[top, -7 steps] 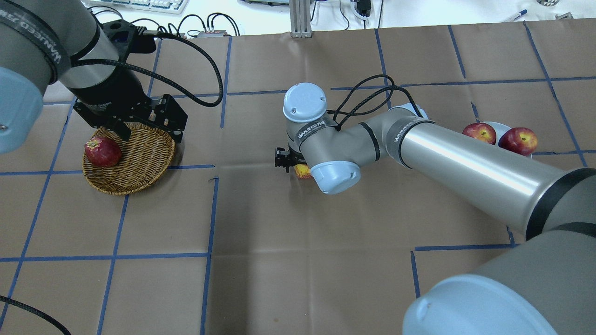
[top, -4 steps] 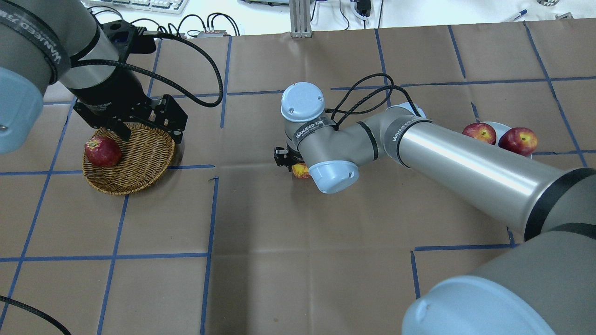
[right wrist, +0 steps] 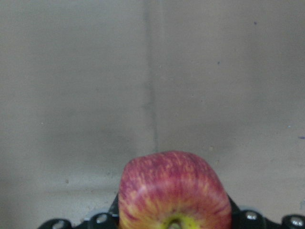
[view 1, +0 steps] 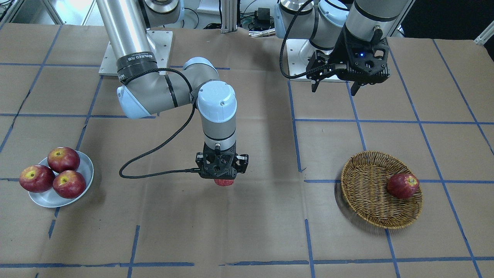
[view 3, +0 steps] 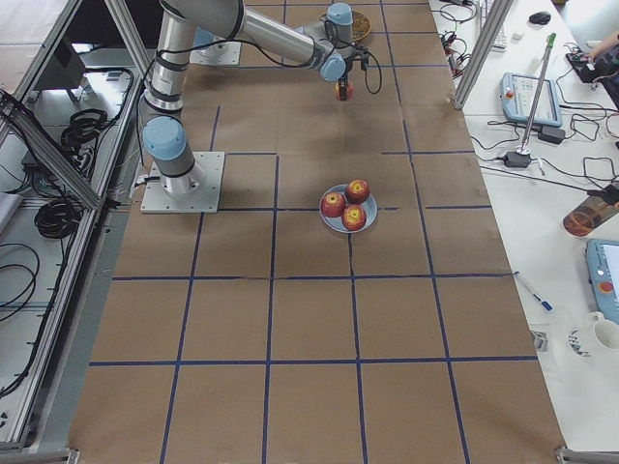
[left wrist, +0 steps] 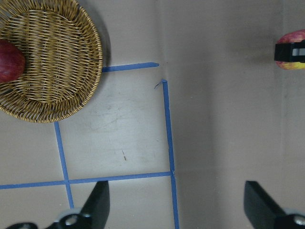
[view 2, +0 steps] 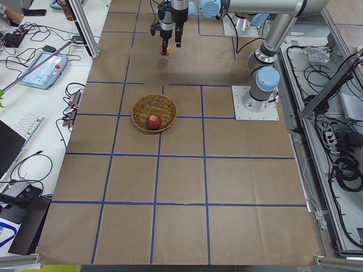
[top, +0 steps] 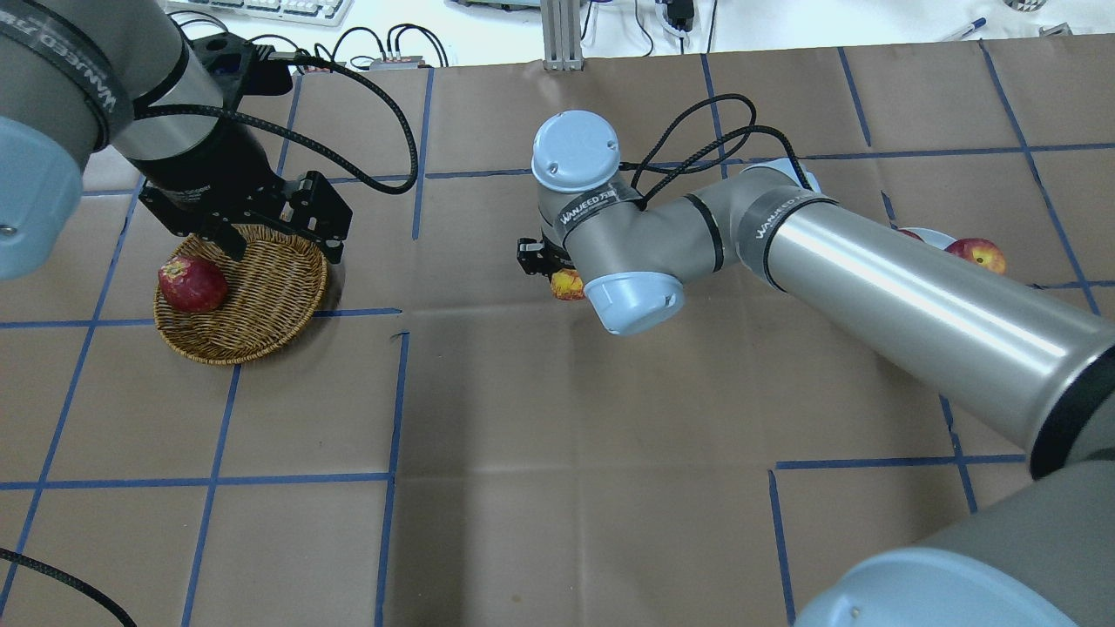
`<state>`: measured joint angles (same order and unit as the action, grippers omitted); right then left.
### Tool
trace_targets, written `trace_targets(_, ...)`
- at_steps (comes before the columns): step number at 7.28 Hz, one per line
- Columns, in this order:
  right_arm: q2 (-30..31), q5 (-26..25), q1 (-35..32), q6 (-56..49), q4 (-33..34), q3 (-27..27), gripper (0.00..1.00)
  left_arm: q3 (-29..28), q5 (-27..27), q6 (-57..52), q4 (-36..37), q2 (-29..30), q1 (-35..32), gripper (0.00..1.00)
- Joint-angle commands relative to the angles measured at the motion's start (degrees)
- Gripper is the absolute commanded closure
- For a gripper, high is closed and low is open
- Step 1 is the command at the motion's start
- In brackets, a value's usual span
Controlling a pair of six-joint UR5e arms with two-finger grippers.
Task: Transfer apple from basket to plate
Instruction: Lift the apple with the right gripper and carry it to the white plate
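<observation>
Over table (view 1: 254, 231), right end effector (view 1: 223, 178) clamping apple (view 1: 224, 183)

The big table (top: 540, 522) is covered in brown paper, and blue tape lines (top: 261, 479) cut it into squares. A white bench (view 3: 571, 406) runs along its far side, with 1 silver metal post (top: 562, 35) standing at the edge. On the bench lie black wires (top: 418, 39), a white keyboard (view 2: 25, 127), 1 pen (view 3: 533, 291) and 1 white mug (view 3: 607, 333).
</observation>
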<state>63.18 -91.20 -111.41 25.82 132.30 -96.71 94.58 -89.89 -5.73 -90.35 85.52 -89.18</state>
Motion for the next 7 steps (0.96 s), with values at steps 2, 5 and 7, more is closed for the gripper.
trace_targets(2,9.55,0.14,10.02,-9.33,-11.74,-0.41,0.44,-0.27,0.07,0.36,0.00,0.09,-0.11,0.01)
trace_targets(5,18.18,0.06,26.98,-29.88,-18.48,-5.48,0.44,-0.27,0.07,0.45,0.00,0.17,-0.20,0.01)
trace_targets(7,21.45,0.23,37.18,-42.55,-18.40,-9.09,0.44,-0.18,0.07,0.45,0.00,0.17,-0.46,0.01)
